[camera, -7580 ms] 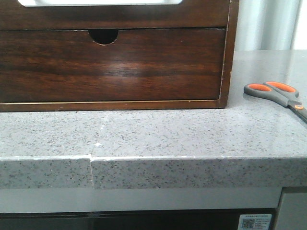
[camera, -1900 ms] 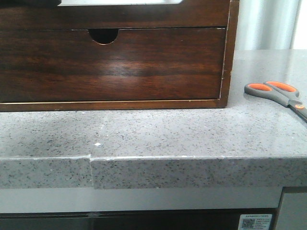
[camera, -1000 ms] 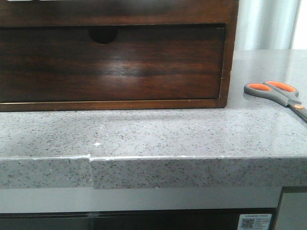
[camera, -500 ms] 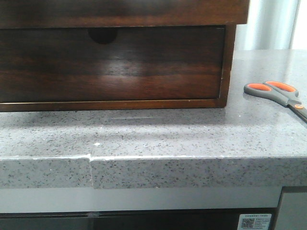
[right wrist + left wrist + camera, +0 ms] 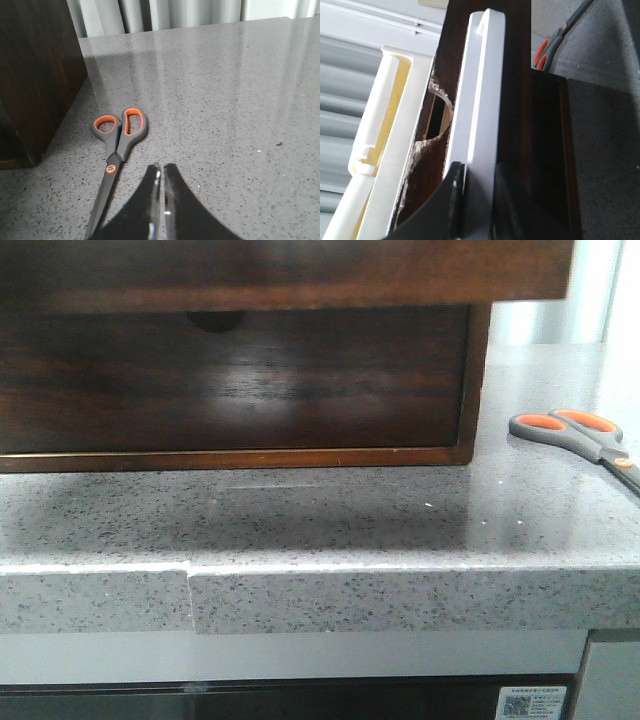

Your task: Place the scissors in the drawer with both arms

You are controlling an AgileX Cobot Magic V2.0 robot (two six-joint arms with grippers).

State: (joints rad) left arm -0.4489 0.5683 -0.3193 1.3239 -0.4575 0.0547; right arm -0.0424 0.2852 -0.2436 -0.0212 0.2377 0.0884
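Observation:
The drawer (image 5: 300,270) is slid out of the dark-brown cabinet and overhangs the top of the front view. In the left wrist view my left gripper (image 5: 477,175) is shut on the drawer's front wall, on its white lining (image 5: 480,90) beside the dark wood (image 5: 520,60) and the round-cornered cutout (image 5: 437,115). The scissors (image 5: 575,435) lie flat on the grey counter to the right of the cabinet. In the right wrist view my right gripper (image 5: 161,172) is shut and empty, just beside the scissors (image 5: 117,145), above the counter. Neither gripper shows in the front view.
Below the open drawer is a shut drawer front with a small half-round notch (image 5: 215,320). The cabinet's side wall (image 5: 35,75) stands close to the scissors. A cream plastic part (image 5: 385,125) lies behind the drawer. The counter's front edge (image 5: 320,590) runs across the front view.
The upper drawer has slid out toward the camera and now overhangs further, and its shadow has spread over the counter. The scissors have not moved.

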